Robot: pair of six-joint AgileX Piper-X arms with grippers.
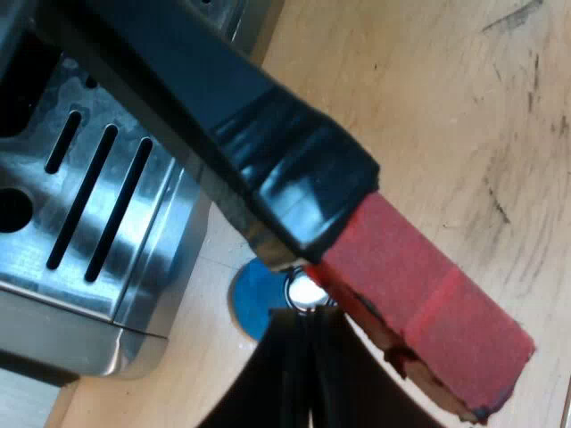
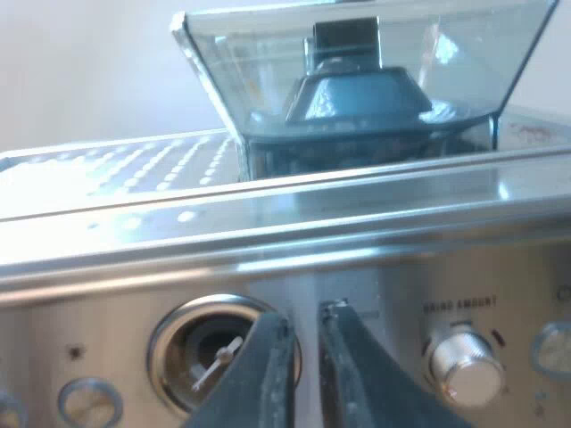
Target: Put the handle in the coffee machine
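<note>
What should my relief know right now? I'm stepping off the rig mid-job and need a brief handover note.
Left tool: fingers together, gripping nothing, beside the handle near its red end.
Right tool: narrow gap between its fingers, empty, facing the espresso machine front, below the bean hopper.
Things: the handle stretches out over the drip tray; a blue tamper stands on the wooden table by the tray.
Done: the handle is at the machine.
Left: its metal end is hidden, so check that it is locked in; if not, twist it home.
</note>
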